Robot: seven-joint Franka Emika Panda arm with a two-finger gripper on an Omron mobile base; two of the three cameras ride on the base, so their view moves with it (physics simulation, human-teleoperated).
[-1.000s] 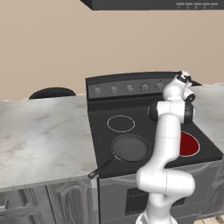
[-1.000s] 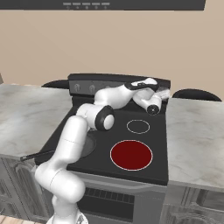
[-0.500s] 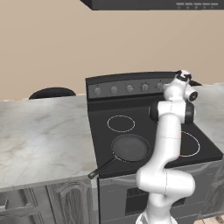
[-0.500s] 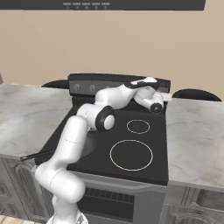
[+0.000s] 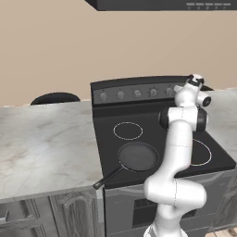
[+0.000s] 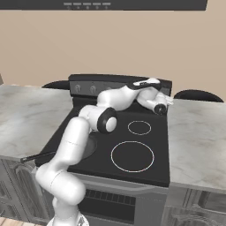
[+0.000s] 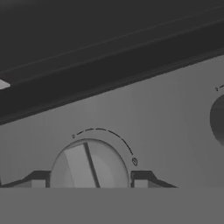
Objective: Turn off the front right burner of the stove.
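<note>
A white robot arm rises at the near edge of the stove (image 5: 139, 118) and reaches across its flat black cooktop toward the upright panel at the far side; nearest the arm's base, a dark frying pan (image 5: 137, 156) sits on the front left zone, its handle (image 5: 109, 177) jutting over the near edge toward the marble desk (image 5: 46, 143) on the left; the front right burner (image 6: 132, 156) lies just right of the arm, showing as a thin white ring on the black glass, with no red glow; beyond it, a smaller white-outlined zone (image 6: 139, 127) marks the rear right, and another ring (image 5: 127, 130) the rear left; farther still, the tool (image 7: 89, 183) presses up to the control panel (image 5: 134, 93) at its right end, its two dark fingertips (image 7: 37, 180) spread open on either side of a grey knob (image 7: 89, 166); the knob's raised bar stands nearly upright, tilted slightly left, under a curved dial marking; a second knob (image 7: 218, 117) shows at the right edge of the hand view; marble desk (image 6: 194, 132) continues right of the stove, against a tan wall (image 6: 110, 44).
</note>
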